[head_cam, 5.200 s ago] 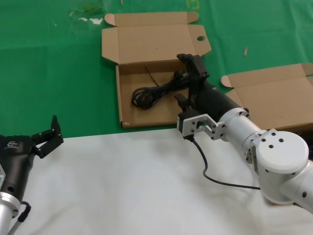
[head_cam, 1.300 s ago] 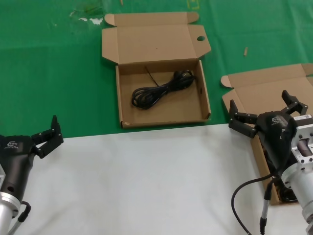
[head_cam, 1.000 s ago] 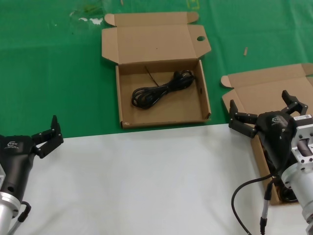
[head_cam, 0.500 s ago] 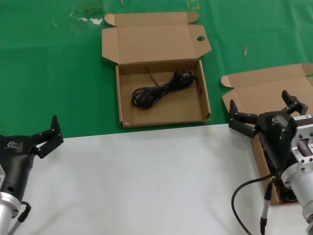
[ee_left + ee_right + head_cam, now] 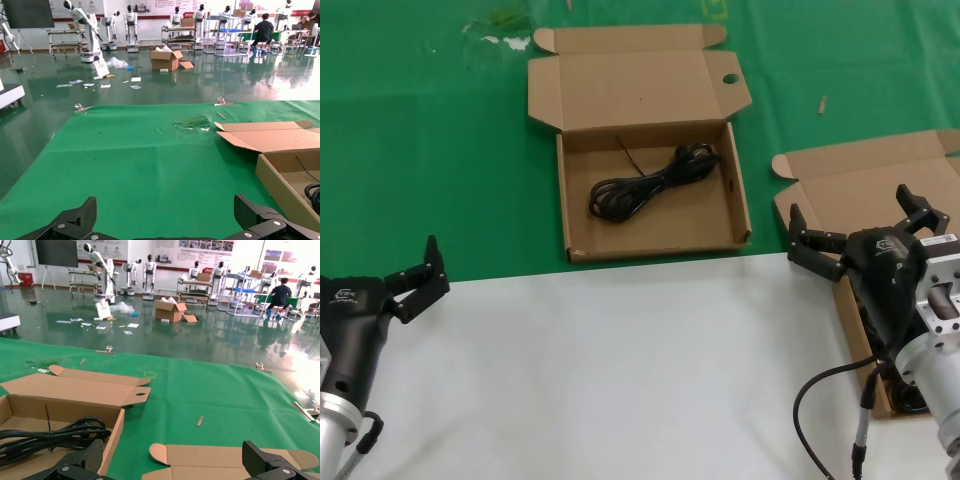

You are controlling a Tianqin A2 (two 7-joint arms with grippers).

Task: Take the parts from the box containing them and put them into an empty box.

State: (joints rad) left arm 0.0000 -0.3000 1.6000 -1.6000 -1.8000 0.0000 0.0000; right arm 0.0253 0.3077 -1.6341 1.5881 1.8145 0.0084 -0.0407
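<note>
Coiled black cord, holed-flap box

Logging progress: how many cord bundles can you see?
1 for certain: a cord bundle lying in the holed-flap box. The right gripper hides most of the right-hand box, so more may lie there.

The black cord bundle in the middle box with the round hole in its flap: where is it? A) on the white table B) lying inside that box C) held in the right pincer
B: the black cord bundle lies on the floor of the middle box, and the right pincer stands open and apart from it.
</note>
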